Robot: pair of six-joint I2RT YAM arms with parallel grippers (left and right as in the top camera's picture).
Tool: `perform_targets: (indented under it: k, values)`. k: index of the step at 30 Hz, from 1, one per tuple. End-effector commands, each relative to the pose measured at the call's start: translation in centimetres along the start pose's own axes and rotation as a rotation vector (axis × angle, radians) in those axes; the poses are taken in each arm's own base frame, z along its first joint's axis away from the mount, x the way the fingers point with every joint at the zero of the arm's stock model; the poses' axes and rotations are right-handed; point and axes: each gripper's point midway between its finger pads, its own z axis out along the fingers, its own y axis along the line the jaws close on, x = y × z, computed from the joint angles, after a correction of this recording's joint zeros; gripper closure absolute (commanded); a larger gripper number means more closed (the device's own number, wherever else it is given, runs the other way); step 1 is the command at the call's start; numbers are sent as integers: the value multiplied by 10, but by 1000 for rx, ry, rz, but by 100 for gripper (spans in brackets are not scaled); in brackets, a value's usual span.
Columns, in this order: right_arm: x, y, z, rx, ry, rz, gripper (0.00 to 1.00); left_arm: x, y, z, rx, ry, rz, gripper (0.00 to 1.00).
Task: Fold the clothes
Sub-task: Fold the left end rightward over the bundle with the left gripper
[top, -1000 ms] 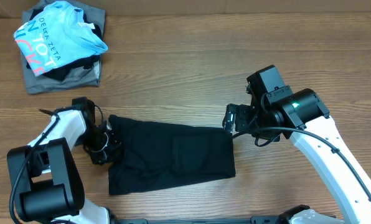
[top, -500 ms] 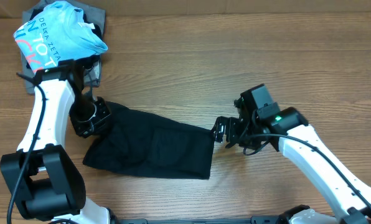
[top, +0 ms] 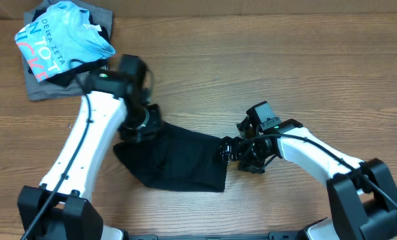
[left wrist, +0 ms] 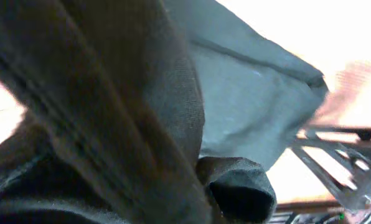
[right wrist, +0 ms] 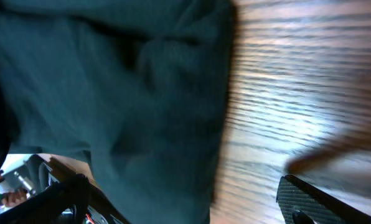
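The black cloth [top: 175, 160] lies bunched in the middle of the wooden counter [top: 265, 60]. The left claw [top: 140, 128] is pinched tight on its top left corner. The right claw [top: 230, 148] is at its right corner; I cannot tell if it is apart or together.

L arm reaches fwd from its base at near-left, long white link angled up-table, wrist bent down, left gripper [top: 140, 125] pinched on black garment [top: 178, 160]. R arm comes in low from the right, right gripper [top: 228, 151] pointing left; grip unclear.
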Motion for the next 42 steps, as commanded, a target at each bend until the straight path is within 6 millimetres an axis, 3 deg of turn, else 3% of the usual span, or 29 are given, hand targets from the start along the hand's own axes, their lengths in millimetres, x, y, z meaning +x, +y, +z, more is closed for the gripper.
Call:
perform_targets:
  k: [1,11,21,30,36,42]
  values:
    - [6,5,8,-26,34,21,0,11,-31,-3,53,-4,61,96]
    - [1,9,11,-35,21,18,0,40,-62,31,3,88,140,96]
    - [-2,9,12,-41,12,11,0,69,-115,64,76,158,245,96]
    - [-10,10,7,-42,-9,20,0,88,-124,77,45,196,285,92]
    - [-32,12,-24,14,-48,9,0,90,-123,77,41,201,287,85]
    - [-67,1,-93,133,-150,66,0,94,-120,77,29,218,283,84]
